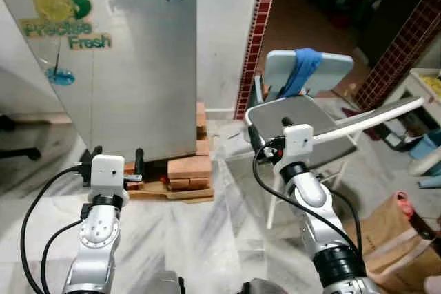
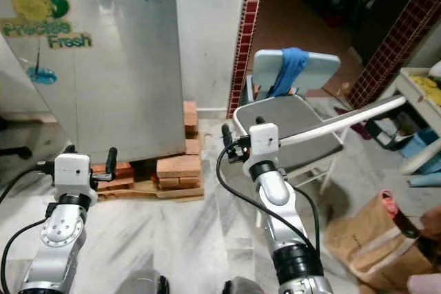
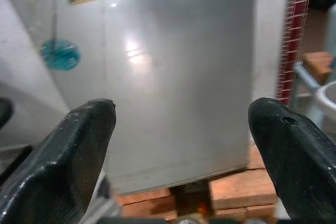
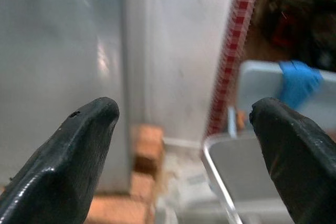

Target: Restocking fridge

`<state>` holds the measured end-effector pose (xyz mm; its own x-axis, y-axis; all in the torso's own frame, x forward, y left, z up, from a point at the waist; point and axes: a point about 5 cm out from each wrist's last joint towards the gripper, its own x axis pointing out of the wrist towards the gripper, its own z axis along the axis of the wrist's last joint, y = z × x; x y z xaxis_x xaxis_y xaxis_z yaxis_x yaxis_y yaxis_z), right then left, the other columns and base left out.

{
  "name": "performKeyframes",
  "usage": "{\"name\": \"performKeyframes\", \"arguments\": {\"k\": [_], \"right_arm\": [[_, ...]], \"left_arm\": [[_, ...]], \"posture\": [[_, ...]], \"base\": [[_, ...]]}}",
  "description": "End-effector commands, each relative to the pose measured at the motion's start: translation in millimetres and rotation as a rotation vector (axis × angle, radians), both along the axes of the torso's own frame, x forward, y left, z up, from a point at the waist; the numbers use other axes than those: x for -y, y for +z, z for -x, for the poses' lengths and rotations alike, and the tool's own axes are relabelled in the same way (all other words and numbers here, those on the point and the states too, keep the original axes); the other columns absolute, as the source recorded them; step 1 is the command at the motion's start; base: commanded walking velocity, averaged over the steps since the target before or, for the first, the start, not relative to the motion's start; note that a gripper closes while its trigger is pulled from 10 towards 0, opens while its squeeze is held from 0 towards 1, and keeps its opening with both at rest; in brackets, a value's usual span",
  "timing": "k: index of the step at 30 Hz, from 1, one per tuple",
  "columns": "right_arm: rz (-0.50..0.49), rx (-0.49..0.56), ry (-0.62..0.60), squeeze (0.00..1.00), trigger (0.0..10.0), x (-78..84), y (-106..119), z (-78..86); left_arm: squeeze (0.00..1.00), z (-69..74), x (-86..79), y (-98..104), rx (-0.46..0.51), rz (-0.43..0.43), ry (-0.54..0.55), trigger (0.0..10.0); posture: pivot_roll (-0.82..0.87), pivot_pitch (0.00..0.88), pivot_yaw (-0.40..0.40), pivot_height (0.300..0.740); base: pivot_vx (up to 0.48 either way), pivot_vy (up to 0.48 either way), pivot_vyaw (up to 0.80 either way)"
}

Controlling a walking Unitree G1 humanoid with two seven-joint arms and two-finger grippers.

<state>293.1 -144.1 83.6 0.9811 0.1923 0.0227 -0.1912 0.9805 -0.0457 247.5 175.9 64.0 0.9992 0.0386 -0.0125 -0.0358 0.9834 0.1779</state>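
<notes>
A silver fridge (image 1: 131, 67) with a green "Precise Fresh" sticker stands ahead on the left, door closed, raised on bricks (image 1: 187, 170). My left gripper (image 1: 118, 155) is held low in front of the fridge's bottom edge, open and empty. The left wrist view looks between its fingers (image 3: 79, 150) at the fridge door (image 3: 178, 77). My right gripper (image 1: 269, 131) is raised further right, over the front edge of a grey chair (image 1: 303, 118). It is open with nothing between its fingers (image 4: 79, 156), facing the fridge's right side and the white wall (image 4: 173, 51).
The grey chair has a blue cloth (image 1: 303, 67) over its backrest. A brown paper bag (image 1: 400, 239) sits on the marble floor at the right. A red tiled pillar (image 1: 256, 32) edges the wall. A white rail (image 1: 386, 111) and a shelf (image 1: 431, 84) lie far right.
</notes>
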Motion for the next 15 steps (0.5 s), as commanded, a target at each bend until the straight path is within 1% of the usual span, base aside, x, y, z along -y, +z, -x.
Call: {"name": "performKeyframes", "arguments": {"k": [1,4,9,15], "right_arm": [[-0.007,-0.011,-0.006,0.00,10.0,1.3,-2.0,0.6],[-0.006,-0.013,0.004,0.00,10.0,-0.2,-3.6,2.5],[-0.014,-0.012,-0.001,0.00,10.0,-1.8,-3.7,1.0],[-0.014,-0.009,-0.009,0.00,10.0,0.3,-3.5,1.1]], "left_arm": [[0.00,-0.4,-6.9,4.7,0.028,-0.022,0.024,10.0],[0.00,-0.9,-7.6,5.2,0.037,-0.013,0.018,10.0],[0.00,-1.9,-7.7,5.3,0.031,0.006,0.023,10.0],[0.00,-2.0,-5.8,5.3,0.030,0.019,0.021,10.0]], "posture": [[0.11,0.051,-0.033,0.740],[0.11,0.053,-0.032,0.740],[0.10,0.054,-0.028,0.740],[0.11,0.057,-0.024,0.740]], "base": [[0.000,0.480,0.00],[0.000,0.480,0.00],[0.000,0.480,0.00],[0.000,0.480,0.00]]}}
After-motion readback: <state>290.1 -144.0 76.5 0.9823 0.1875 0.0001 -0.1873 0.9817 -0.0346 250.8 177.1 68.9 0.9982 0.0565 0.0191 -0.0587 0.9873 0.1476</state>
